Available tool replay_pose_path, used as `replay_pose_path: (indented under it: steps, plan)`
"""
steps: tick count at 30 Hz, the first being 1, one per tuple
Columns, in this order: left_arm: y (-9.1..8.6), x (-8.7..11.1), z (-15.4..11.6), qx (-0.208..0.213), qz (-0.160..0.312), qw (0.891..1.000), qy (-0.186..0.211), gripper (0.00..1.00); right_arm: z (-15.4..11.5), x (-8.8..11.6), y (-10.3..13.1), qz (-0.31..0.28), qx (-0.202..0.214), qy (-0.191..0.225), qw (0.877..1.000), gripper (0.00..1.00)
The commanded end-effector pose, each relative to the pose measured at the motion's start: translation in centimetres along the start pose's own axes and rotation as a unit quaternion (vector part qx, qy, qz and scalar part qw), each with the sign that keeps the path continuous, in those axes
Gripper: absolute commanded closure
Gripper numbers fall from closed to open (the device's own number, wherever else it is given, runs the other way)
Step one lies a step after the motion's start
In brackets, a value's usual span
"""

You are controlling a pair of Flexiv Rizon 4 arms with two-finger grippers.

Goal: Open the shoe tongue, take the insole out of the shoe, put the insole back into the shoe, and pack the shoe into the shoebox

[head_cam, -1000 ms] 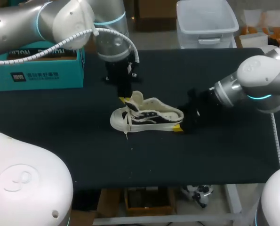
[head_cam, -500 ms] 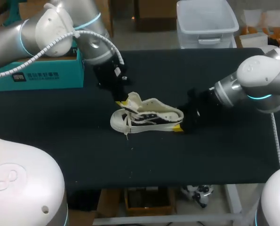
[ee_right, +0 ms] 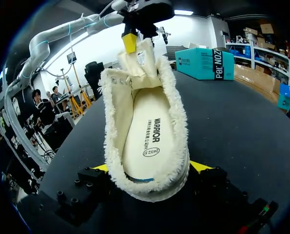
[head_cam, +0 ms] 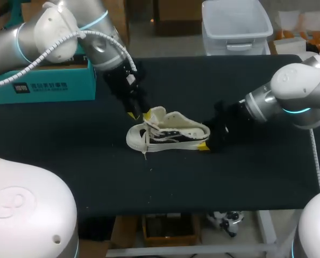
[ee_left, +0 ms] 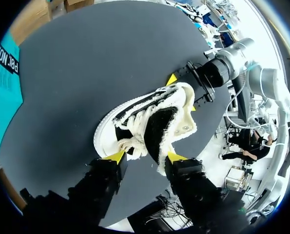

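A cream and black shoe [head_cam: 168,134] stands on its sole mid-table, toe to the left. My right gripper [head_cam: 205,141] holds its heel, and in the right wrist view both yellow tips press the fleecy heel [ee_right: 149,185] of the shoe from two sides. The insole [ee_right: 149,139] lies inside. The tongue [head_cam: 157,114] stands raised. My left gripper [ee_left: 146,157] is at the tongue with its fingers apart, tongue edge and laces [ee_left: 135,134] between them. The teal shoebox [head_cam: 41,80] stands at the back left.
The black table top [head_cam: 95,177] stretches in front of the shoe to the near edge. My left arm [head_cam: 79,32] passes over the shoebox's right end.
The left gripper was shut on the tongue, then swung left and tilted. Its fingers have now come apart at the raised tongue. The right arm and the shoe have not moved.
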State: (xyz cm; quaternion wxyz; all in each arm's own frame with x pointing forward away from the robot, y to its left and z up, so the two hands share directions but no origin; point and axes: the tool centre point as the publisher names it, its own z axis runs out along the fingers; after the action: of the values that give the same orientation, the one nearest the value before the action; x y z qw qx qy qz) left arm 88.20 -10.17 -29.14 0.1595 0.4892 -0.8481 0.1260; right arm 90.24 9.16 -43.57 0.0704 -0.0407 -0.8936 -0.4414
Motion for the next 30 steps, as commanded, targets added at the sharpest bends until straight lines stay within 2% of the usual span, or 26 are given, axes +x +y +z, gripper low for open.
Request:
replay_pose_path:
  steps: [1, 5, 6, 7, 9, 10, 11, 12, 13, 23, 24, 25, 27, 30]
  plan:
    - [0.2, 0.8, -1.2, 0.004, 0.014, 1.0, -0.011, 0.51, 1.0, -0.3, -1.3, 0.0, -0.002, 0.001, 1.0, 1.0]
    - [-0.2, 2.2, -2.5, -0.004, 0.062, 0.998, -0.018, 0.51, 1.0, -0.3, -1.3, 0.0, -0.002, 0.001, 1.0, 1.0]
    - [-0.3, 2.4, -2.7, -0.003, 0.071, 0.997, -0.018, 0.53, 1.0, -0.3, -1.3, 0.0, -0.002, 0.001, 1.0, 1.0]
    - [-0.4, 2.9, -3.0, -0.002, 0.088, 0.996, -0.027, 0.59, 1.0, -0.3, -1.3, 0.0, -0.002, 0.001, 1.0, 1.0]
    - [-0.6, 3.4, -3.3, -0.006, 0.103, 0.994, -0.032, 0.61, 1.0, -0.3, -1.3, 0.0, -0.002, 0.001, 1.0, 1.0]
    - [-0.7, 3.7, -3.5, -0.002, 0.112, 0.993, -0.042, 0.73, 1.0, -0.3, -1.3, 0.0, -0.002, 0.001, 1.0, 1.0]
    - [-0.8, 4.0, -3.7, -0.006, 0.122, 0.991, -0.045, 0.76, 1.0, -0.3, -1.3, 0.0, -0.002, 0.001, 1.0, 1.0]
    - [-0.9, 4.4, -3.8, -0.008, 0.137, 0.989, -0.046, 0.96, 1.0, -0.3, -1.3, 0.0, -0.002, 0.001, 1.0, 1.0]
    - [-0.9, 4.5, -3.9, -0.007, 0.144, 0.988, -0.05, 1.0, 1.0, -0.3, -1.3, 0.0, -0.002, 0.001, 1.0, 1.0]
    - [-0.8, 4.5, -3.9, -0.005, 0.126, 0.991, -0.045, 1.0, 1.0, -0.3, -1.3, 0.0, -0.002, 0.001, 1.0, 1.0]
    - [-1.9, 6.4, -4.1, -0.026, 0.227, 0.972, -0.058, 1.0, 1.0, -0.3, -1.3, 0.0, -0.002, 0.001, 1.0, 1.0]
    - [-1.8, 6.8, -3.9, -0.046, 0.325, 0.942, -0.071, 1.0, 1.0, -0.3, -1.3, 0.0, -0.002, 0.001, 1.0, 1.0]
    - [-2.1, 7.0, -3.8, -0.069, 0.414, 0.904, -0.081, 1.0, 1.0, -0.3, -1.3, 0.0, -0.002, 0.001, 1.0, 1.0]
    - [-2.4, 7.5, -3.7, -0.075, 0.433, 0.894, -0.087, 1.0, 1.0, -0.3, -1.3, 0.0, -0.002, 0.001, 1.0, 1.0]
